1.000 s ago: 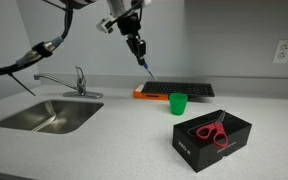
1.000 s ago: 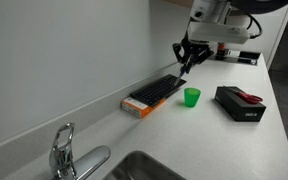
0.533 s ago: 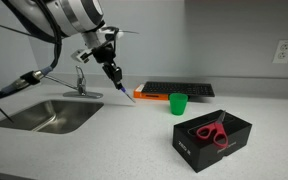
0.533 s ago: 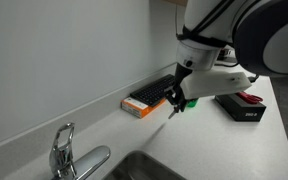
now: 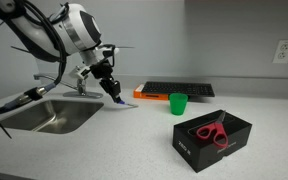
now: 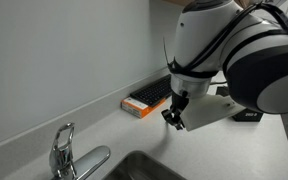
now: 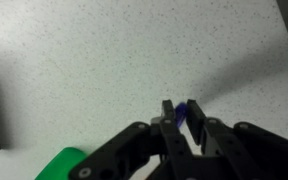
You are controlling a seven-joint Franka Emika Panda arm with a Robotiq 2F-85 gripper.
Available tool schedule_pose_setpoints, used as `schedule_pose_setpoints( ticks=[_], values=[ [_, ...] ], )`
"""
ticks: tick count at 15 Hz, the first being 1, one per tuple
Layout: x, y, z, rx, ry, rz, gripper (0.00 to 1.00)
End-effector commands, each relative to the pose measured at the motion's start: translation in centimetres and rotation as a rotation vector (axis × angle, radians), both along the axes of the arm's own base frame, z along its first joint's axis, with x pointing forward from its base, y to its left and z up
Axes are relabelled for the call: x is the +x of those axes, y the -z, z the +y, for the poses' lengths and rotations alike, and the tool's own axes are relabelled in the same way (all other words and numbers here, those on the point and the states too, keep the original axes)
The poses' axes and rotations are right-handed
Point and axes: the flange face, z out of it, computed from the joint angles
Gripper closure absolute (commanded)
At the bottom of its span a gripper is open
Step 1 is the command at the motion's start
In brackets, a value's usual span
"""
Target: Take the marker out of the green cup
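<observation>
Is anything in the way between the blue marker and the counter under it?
Nothing I can see. The gripper holds the marker, out of the green cup, and the wrist view shows only bare counter past its tip. The cup stands off to the side.

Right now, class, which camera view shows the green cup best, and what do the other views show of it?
An exterior view: the green cup stands whole and upright on the counter, unobstructed. The wrist view catches only part of the cup at its lower edge. In an exterior view the robot arm hides it.
</observation>
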Motion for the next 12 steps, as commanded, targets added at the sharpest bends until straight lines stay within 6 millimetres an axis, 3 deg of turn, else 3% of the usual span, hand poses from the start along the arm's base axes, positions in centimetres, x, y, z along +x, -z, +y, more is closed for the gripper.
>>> schedule_pose_setpoints(
  ticks=[1, 7, 12],
  values=[
    [0.3, -0.5, -0.5, -0.016, -0.020, 0.016, 0.46],
    [1.2, -2.2, -2.9, 0.002, 0.002, 0.005, 0.00],
    [2.0, -3.2, -4.3, 0.009, 0.026, 0.005, 0.00]
  ],
)
